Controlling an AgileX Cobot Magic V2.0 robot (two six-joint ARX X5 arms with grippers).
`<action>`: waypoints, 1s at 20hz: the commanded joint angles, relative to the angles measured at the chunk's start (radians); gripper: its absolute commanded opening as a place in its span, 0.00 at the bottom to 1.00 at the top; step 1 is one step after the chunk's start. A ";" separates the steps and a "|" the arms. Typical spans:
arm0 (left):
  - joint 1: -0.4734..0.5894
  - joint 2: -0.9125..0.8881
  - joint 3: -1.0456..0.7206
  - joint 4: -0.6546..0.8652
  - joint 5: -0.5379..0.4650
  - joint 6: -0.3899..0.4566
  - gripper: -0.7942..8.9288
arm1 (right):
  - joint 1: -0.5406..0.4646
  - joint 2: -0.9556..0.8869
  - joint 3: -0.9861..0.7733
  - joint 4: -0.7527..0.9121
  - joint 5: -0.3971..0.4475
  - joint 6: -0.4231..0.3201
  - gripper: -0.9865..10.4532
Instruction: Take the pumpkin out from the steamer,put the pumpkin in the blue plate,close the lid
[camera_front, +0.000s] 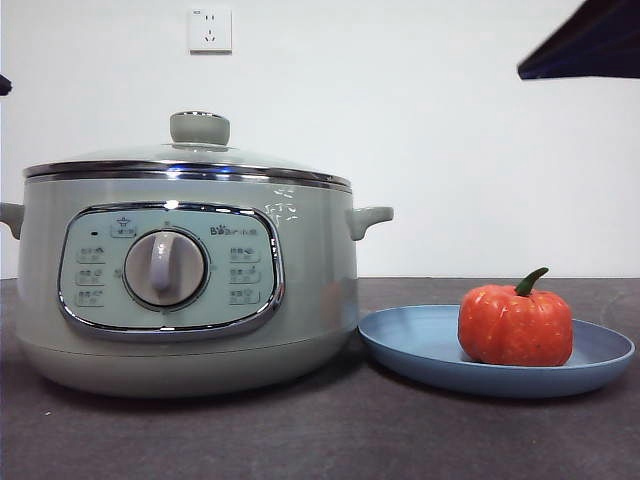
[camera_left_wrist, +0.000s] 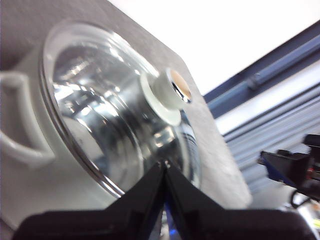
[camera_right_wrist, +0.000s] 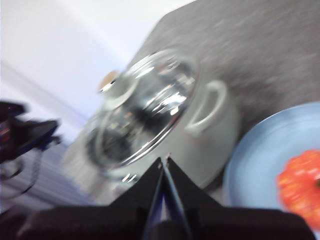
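Pumpkin (camera_front: 516, 327) sat on the blue plate (camera_front: 420, 345), just right of the steamer (camera_front: 185, 290) on the table (camera_front: 300, 430). We saw the lid (camera_front: 190, 160) closed on the pot. Both the left tool (camera_left_wrist: 164, 164) and right tool (camera_right_wrist: 164, 161) appeared pressed together, empty, the left up by the steamer and the right up on the plate's side, though the right wrist view was blurred.

Glossy glass lid (camera_left_wrist: 115, 110) with chrome rim, satin-smooth steamer (camera_front: 190, 290) (plastic-looking), matte blue plate (camera_front: 420, 345), dimpled pumpkin (camera_front: 515, 327)

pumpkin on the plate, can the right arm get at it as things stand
Probably yes. The pumpkin sits in the open on the blue plate, beside the steamer, with nothing over it. The right gripper is shut, so its fingers would have to open first.
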 joint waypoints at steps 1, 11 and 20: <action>0.008 0.010 -0.010 0.011 0.074 -0.026 0.07 | -0.042 0.041 -0.006 0.002 -0.131 -0.033 0.08; 0.008 0.009 -0.010 0.012 0.051 -0.026 0.08 | -0.071 0.077 -0.006 -0.001 0.032 -0.080 0.09; 0.008 0.010 -0.010 0.011 0.045 -0.020 0.08 | -0.071 0.077 -0.006 -0.014 0.233 -0.081 0.09</action>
